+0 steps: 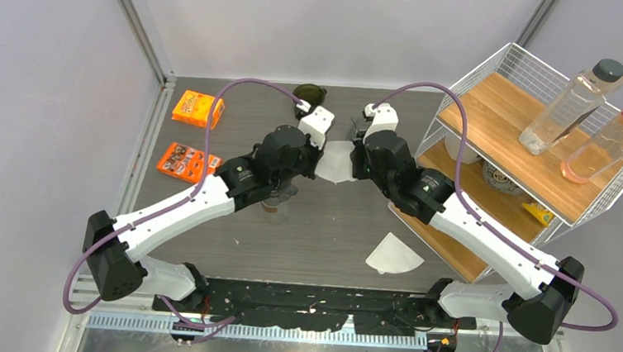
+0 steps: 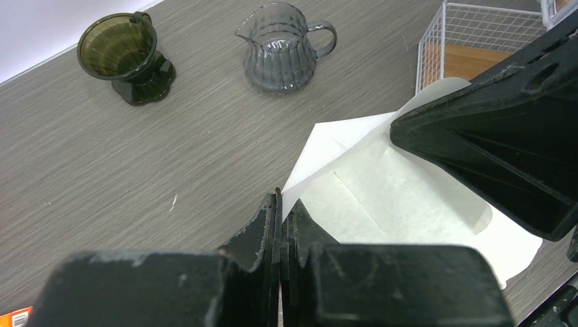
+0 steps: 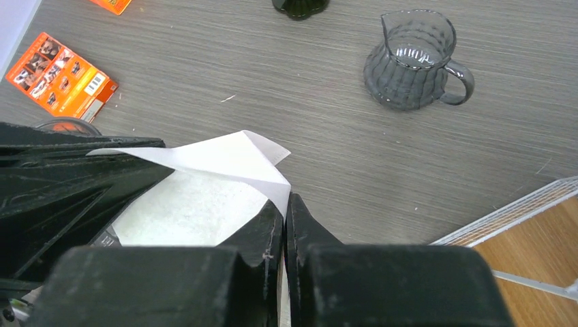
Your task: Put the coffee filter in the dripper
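A white paper coffee filter (image 1: pixel 335 163) hangs between both grippers above the middle of the table. My left gripper (image 2: pixel 280 202) is shut on its left edge, and my right gripper (image 3: pixel 285 202) is shut on its right edge. The filter shows partly spread open in the left wrist view (image 2: pixel 395 197) and in the right wrist view (image 3: pixel 204 191). The dark green dripper (image 1: pixel 308 93) stands upright and empty at the back of the table, apart from the filter. It also shows in the left wrist view (image 2: pixel 126 56).
A grey glass server (image 2: pixel 281 48) stands right of the dripper. A second filter (image 1: pixel 394 255) lies flat at the front right. Two orange packets (image 1: pixel 197 108) lie at the left. A wire shelf (image 1: pixel 534 142) with bottles stands at the right. A small glass object (image 1: pixel 278 198) sits under the left arm.
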Robot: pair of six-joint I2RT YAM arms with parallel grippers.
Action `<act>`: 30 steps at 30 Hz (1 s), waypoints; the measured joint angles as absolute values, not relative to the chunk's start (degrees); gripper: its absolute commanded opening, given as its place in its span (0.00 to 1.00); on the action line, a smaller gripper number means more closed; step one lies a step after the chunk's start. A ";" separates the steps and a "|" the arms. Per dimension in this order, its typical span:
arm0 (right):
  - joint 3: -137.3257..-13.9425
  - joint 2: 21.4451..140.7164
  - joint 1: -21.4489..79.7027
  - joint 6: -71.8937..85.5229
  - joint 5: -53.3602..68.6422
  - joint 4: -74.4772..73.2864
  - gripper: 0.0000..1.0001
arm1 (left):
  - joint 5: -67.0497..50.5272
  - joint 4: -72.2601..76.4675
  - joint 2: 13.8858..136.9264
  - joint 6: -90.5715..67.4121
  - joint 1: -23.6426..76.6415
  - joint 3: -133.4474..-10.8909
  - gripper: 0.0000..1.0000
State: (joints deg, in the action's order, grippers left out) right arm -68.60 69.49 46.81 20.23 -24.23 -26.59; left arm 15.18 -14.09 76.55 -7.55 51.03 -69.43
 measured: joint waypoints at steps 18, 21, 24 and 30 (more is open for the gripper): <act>-65.52 64.84 46.81 18.00 -15.92 -19.66 0.81 | 13.15 -14.68 76.31 -10.50 51.00 -71.35 0.00; -63.86 62.83 46.81 17.65 -13.67 -18.28 0.95 | 13.47 -14.74 76.31 -10.55 51.00 -71.50 0.00; -61.71 60.18 46.81 17.61 -11.68 -16.19 0.98 | 13.72 -15.11 76.31 -10.52 51.00 -71.72 0.00; -54.87 52.90 46.81 18.22 -8.19 -12.51 0.96 | 17.10 -17.58 76.31 -10.09 50.98 -73.28 0.00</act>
